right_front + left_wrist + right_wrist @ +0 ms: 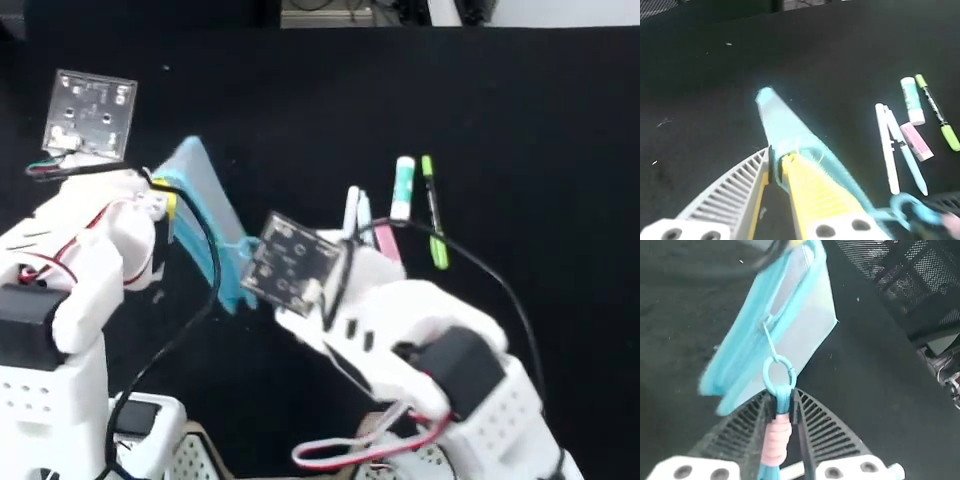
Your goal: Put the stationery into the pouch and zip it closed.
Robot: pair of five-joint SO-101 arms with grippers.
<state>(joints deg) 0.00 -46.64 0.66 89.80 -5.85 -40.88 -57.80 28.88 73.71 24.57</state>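
The blue pouch (205,215) is held tilted in the air above the black table. My left gripper (166,200) is shut on its upper edge (775,159), with the pouch (777,117) stretching away from the fingers. My right gripper (272,252) is shut on the zipper pull's strap (782,402), just behind its blue ring (778,373); the pouch (800,315) hangs ahead of it. Right of the pouch lie a white pen (351,212), a light blue pen (364,215), a pink eraser (387,243), a glue stick (403,188) and a green pen (433,210).
The left wrist view shows the same stationery in a row: white pen (886,145), blue pen (906,152), eraser (916,141), glue stick (912,100), green pen (938,114). A black cable (490,275) arcs over the pens. Perforated plates (920,275) border the table.
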